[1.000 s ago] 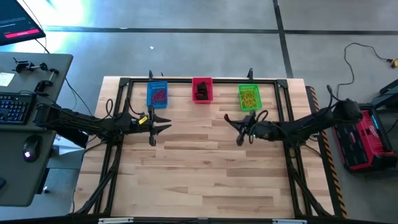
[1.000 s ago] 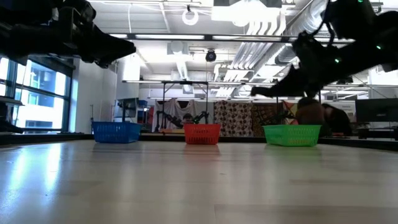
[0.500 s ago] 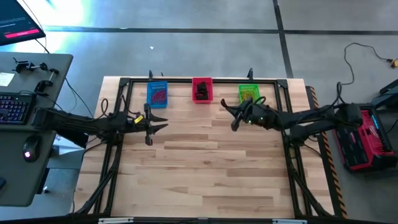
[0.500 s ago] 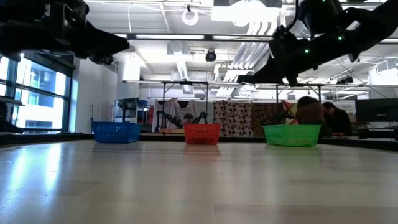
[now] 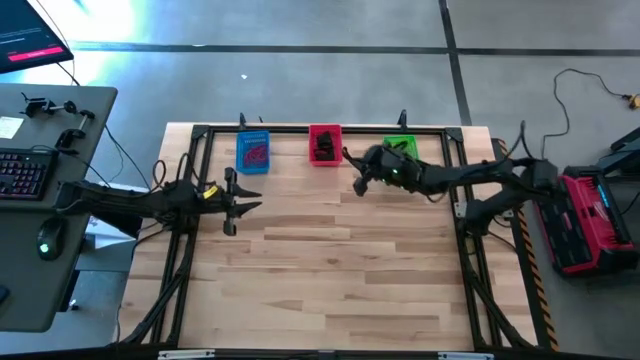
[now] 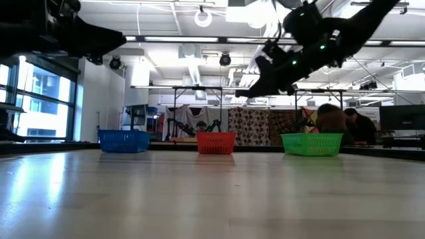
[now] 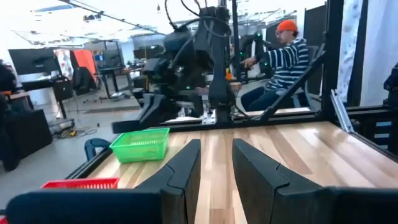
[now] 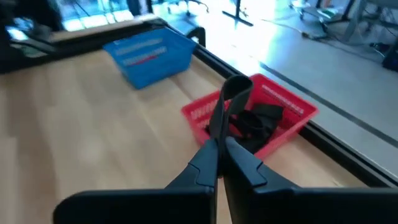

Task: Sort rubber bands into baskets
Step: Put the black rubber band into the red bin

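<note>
While the left end effector [image 5: 243, 199] waits part-open at centre-left (empty), the right end effector [image 8: 219, 144], clenched on a black rubber band [image 8: 229, 106], nears the red basket [image 5: 324, 144] at upper centre: centre it over the basket before releasing.

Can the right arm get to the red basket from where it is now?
Probably yes. The right gripper, shut on a black band, hangs just short of the red basket, with nothing between them.

Overhead and table-level cameras – both share the baskets [image 5: 324, 145]; wrists peer close.
</note>
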Robot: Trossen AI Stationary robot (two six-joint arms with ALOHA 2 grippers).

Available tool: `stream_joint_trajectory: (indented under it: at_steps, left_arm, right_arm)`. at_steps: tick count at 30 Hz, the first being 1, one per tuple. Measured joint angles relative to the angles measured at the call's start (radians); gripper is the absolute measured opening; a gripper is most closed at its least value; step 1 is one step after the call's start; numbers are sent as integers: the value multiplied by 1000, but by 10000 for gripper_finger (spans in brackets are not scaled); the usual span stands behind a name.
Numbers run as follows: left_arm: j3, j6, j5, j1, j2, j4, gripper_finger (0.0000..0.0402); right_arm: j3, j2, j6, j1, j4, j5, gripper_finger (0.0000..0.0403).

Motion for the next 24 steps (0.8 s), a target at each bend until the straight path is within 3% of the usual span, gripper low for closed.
stream_joint_trajectory:
  at_steps: [4, 9, 18, 24]
  left_arm:
    - [-63, -8, -16, 2, -63, 48, 82]
    - [-66, -10, -19, 20, -140, -24, 82]
    - [-65, 2, -18, 56, -277, -173, 82]
    - [-65, 32, -18, 60, -386, -233, 82]
  right_arm:
    - [79, 75, 0, -55, -42, -33, 0]
    - [200, 170, 2, -113, -135, -91, 0]
    - [485, 386, 53, -163, -394, -95, 0]
    - [605, 456, 69, -192, -554, -95, 0]
